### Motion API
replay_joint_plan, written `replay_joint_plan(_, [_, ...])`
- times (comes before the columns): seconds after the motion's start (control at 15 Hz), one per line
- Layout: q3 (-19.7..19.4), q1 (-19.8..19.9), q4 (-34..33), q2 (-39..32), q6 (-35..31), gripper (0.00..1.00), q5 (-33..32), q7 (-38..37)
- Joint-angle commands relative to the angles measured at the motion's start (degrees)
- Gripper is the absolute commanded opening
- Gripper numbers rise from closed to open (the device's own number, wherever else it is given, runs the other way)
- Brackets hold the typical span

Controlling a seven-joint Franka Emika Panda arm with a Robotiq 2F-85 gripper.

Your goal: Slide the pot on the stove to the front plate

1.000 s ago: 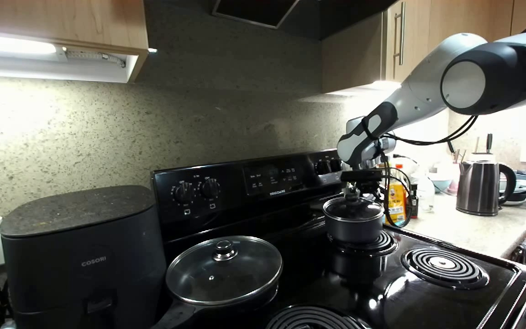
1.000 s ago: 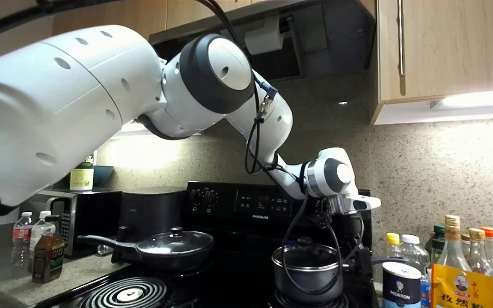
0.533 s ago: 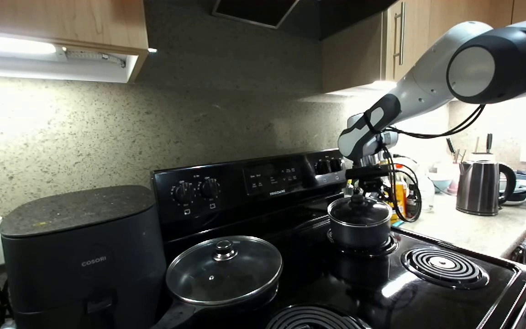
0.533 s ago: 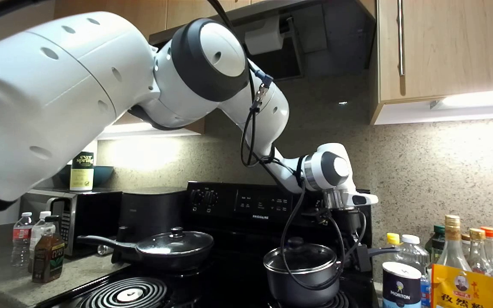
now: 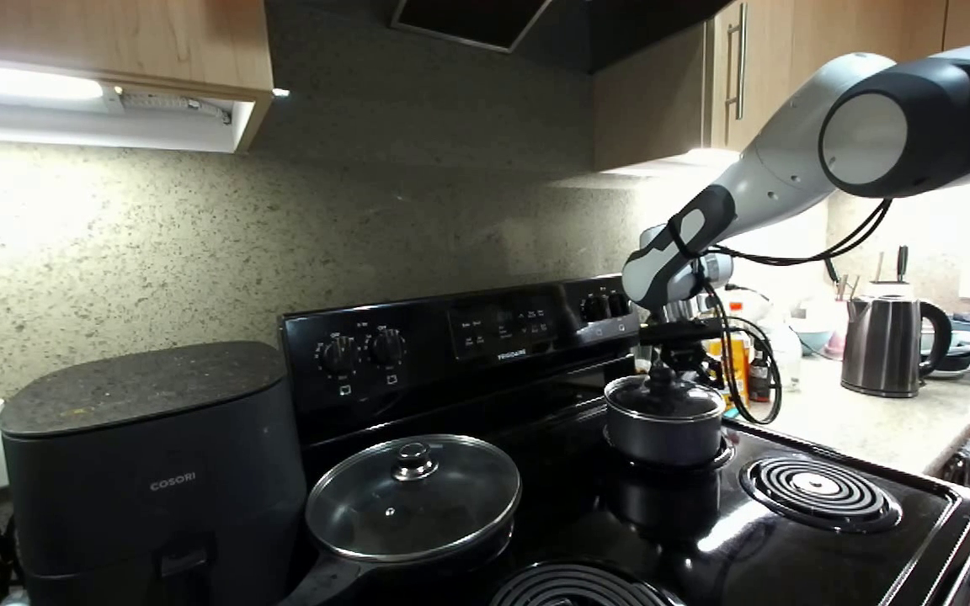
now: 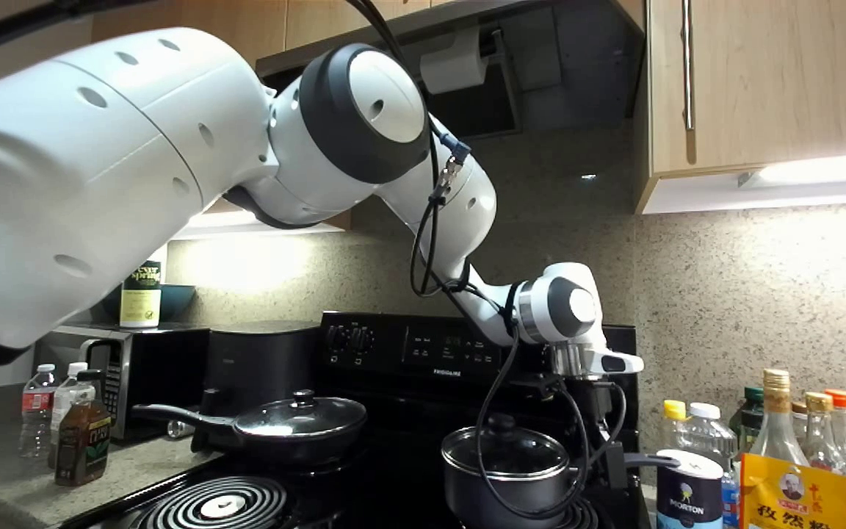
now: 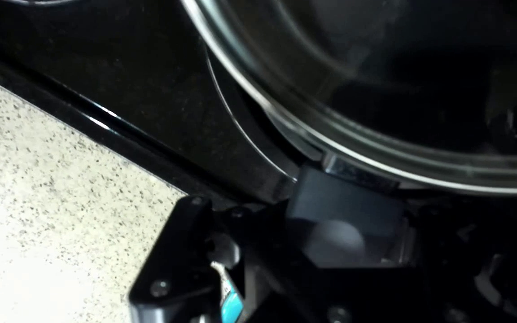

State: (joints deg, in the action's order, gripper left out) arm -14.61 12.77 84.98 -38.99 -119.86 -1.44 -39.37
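Observation:
The dark grey pot [image 5: 662,438], also in an exterior view [image 6: 460,488], stands at the rear right burner [image 6: 586,514], shifted forward on it. I cannot tell if its base touches the coil. Its lid [image 7: 420,89] with knob is on. My gripper [image 6: 615,464] is shut on the pot's handle [image 6: 651,461]; the handle's near end also shows between the fingers in the wrist view [image 7: 339,197]. The front plate [image 5: 860,497], with bright rings, lies uncovered on the black stove [image 5: 569,497], in front of the pot. In the wrist view the fingertips are dark and partly hidden.
A wide pan with a glass lid [image 5: 451,505] sits at the rear left, near the air fryer [image 5: 157,471]. Another coil [image 5: 582,585] is at the front left. A salt can [image 6: 689,492] and several bottles stand right of the stove. Cables hang before the pot.
The pot and gripper have moved forward, off the rear burner's middle, leftward in an exterior view. The pot's lean has changed slightly. The gripper has come a little lower in the last half second.

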Motion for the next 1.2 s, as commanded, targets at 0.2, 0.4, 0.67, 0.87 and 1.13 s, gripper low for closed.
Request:
replay_joint_plan(0.2, [-0.28, 0.83, 8.61, 4.86, -1.01, 0.01, 4.38, 1.77])
replay_joint_plan(0.4, [-1.30, 0.23, 12.26, 7.70, -1.46, 0.01, 5.06, -0.27])
replay_joint_plan(0.67, [-2.85, -1.10, 17.05, 11.29, -2.42, 0.01, 3.05, -2.85])
replay_joint_plan(0.87, [-4.09, -2.15, 20.84, 13.86, -0.61, 0.01, 0.44, -3.58])
replay_joint_plan(1.13, [-3.51, -1.25, 18.65, 11.43, -0.87, 0.00, 1.25, -2.63])
